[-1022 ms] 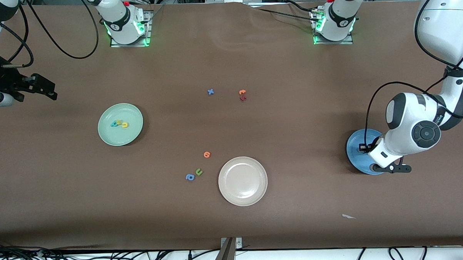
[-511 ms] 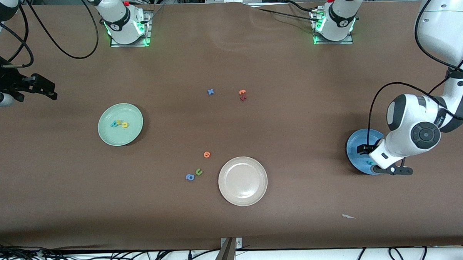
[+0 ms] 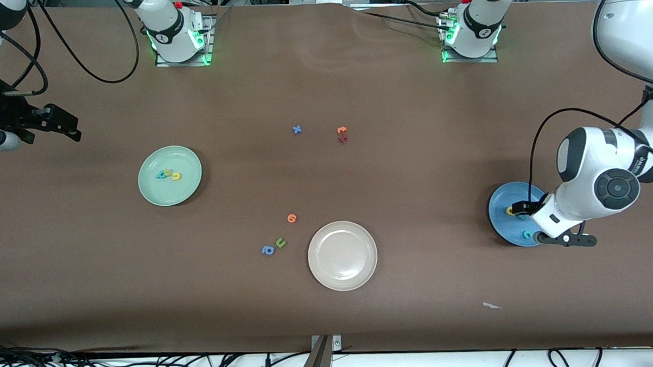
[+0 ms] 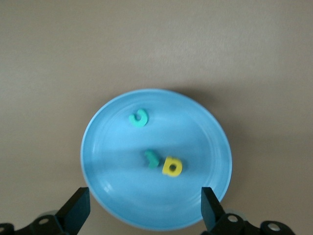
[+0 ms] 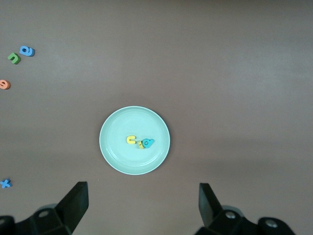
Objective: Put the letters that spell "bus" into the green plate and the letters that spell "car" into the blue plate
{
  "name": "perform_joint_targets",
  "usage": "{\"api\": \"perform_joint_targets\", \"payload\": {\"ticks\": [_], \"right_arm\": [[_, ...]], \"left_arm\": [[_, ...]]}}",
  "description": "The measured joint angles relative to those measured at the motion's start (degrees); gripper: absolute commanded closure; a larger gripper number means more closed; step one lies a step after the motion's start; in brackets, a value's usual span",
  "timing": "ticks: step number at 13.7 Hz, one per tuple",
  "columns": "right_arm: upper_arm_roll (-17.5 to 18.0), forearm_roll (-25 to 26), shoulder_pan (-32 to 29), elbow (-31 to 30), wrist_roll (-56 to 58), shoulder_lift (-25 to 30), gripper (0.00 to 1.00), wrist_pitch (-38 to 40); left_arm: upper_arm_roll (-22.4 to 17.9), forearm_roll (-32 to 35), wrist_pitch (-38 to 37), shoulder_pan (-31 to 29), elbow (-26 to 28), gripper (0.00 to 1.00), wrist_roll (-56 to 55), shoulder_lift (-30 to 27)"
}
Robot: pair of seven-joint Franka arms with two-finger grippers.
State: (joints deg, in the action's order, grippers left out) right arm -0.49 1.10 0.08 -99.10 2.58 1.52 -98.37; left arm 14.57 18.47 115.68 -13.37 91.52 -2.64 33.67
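Seemingly done: c, a, r lay in blue plate [image 4: 98, 147], teal c [image 4: 139, 118] at eleven o'clock; b, u, s in green plate [image 3: 153, 195]. Left gripper [image 4: 142, 215] and right gripper [image 5: 142, 208]: jaws wide, empty.

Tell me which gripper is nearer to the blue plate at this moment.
The left. The left gripper hangs open right over the blue plate, which holds three letters. The right gripper waits open at the right arm's end of the table, past the green plate.

brown table [image 3: 417, 289] with green plate [image 3: 158, 197], blue plate [image 3: 499, 223], beige plate [image 3: 343, 275] (plus loose letters [image 3: 279, 242])
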Motion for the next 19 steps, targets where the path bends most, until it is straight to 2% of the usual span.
{"api": "perform_joint_targets", "payload": {"ticks": [7, 9, 11, 13, 14, 19], "right_arm": [[0.1, 0.0, 0.0, 0.0, 0.0, 0.0, 0.00, 0.0], [0.1, 0.0, 0.0, 0.0, 0.0, 0.0, 0.00, 0.0], [0.1, 0.0, 0.0, 0.0, 0.0, 0.0, 0.00, 0.0], [0.1, 0.0, 0.0, 0.0, 0.0, 0.0, 0.00, 0.0], [0.1, 0.0, 0.0, 0.1, 0.0, 0.0, 0.00, 0.0], [0.0, 0.0, 0.0, 0.1, 0.0, -0.1, 0.00, 0.0]], "left_arm": [[0.2, -3.7, -11.5, -2.5, -2.0, 0.00, 5.4, -5.7], [-0.3, -7.6, -13.3, -2.7, -2.7, 0.00, 5.5, -7.9], [-3.8, -12.5, -16.2, -0.6, -2.6, 0.00, 6.0, -11.3], [-10.7, -16.0, -19.8, 5.4, -2.5, 0.00, 6.4, -15.0], [-12.5, -16.8, -21.3, 7.3, -2.6, 0.00, 6.4, -16.9], [-13.2, -17.6, -25.5, 9.8, -2.6, 0.00, 5.3, -26.7]]}}
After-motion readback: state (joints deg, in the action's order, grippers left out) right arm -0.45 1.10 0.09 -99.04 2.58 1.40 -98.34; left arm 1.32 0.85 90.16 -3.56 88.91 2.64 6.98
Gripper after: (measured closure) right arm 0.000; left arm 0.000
